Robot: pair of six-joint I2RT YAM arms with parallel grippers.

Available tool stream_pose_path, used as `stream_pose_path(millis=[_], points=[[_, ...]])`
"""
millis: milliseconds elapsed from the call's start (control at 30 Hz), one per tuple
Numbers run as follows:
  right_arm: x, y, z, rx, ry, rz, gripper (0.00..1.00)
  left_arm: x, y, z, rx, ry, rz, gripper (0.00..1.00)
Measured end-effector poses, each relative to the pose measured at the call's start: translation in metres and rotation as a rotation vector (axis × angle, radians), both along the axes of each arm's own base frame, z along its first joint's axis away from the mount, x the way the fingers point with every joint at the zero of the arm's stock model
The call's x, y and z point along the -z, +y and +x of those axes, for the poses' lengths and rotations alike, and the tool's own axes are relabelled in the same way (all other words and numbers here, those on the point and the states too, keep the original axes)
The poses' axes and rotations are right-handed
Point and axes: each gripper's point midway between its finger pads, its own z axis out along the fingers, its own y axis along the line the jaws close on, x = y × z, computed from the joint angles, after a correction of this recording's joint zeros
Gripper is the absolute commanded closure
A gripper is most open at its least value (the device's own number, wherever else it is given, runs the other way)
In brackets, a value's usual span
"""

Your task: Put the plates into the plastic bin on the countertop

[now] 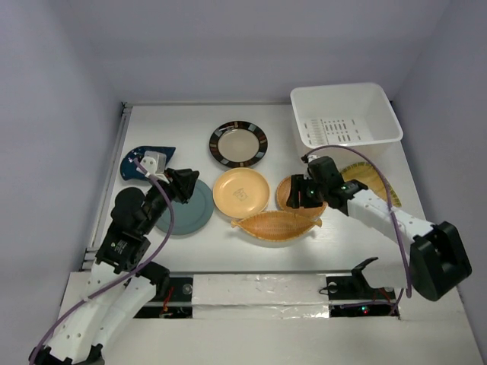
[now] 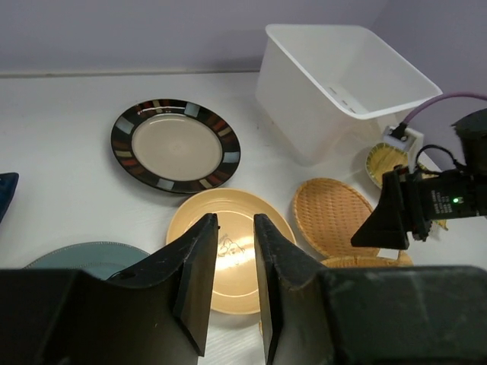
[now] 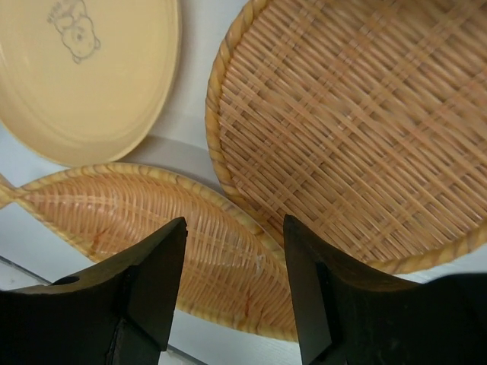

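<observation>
1. Pale lavender-grey walls (image 1: 53, 114) box in the surface (image 1: 175, 122) on the left, back and right. The back wall also shows in the left wrist view (image 2: 114, 34).
2. White crinkled glossy strip (image 1: 259, 289) lies across the near edge, mid-frame in the top view.
3. Black hooked bracket (image 1: 367, 266) sticks up just past the strip's right end.
4. Black box (image 1: 354, 293) sits right below the bracket, with tiny green and red lights (image 1: 365, 309) on its near side. Too small to ID.
5. Small red bit (image 1: 163, 304) off the strip's left end, can't tell what it is.

Nothing legible: rows of slots inside the plastic bin (image 1: 335, 128), blurred mark on the yellow plate (image 3: 84, 84).
</observation>
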Motion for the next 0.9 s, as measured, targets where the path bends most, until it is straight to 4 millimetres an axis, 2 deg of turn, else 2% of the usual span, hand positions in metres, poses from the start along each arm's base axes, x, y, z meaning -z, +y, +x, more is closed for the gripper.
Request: stream_pose_path(millis=[167,267,467,667,767,900], points=[[0.036,0.01,-0.011,-0.052,0.106,-0.05,0.39,-0.003,0.002,-0.002,-0.004,-0.011,-0.005,0.75],[0.049,0.014,-0.016,-0.068,0.143,-0.071,0.38,-0.004,0.001,-0.003,-0.002,-0.013,-0.006,0.75],[0.051,0.025,-0.02,-0.089,0.138,-0.047,0.4,-0.003,0.001,-0.004,0.0,-0.011,-0.005,0.74],[0.054,0.043,-0.055,-0.142,0.172,-0.012,0.42,-0.004,0.002,-0.005,-0.003,-0.014,-0.006,0.73],[0.051,0.051,-0.067,-0.159,0.179,0.007,0.44,-0.004,0.002,-0.005,-0.003,-0.015,-0.006,0.73],[0.048,0.059,-0.075,-0.162,0.188,0.022,0.51,-0.004,0.002,-0.005,-0.003,-0.015,-0.006,0.72]])
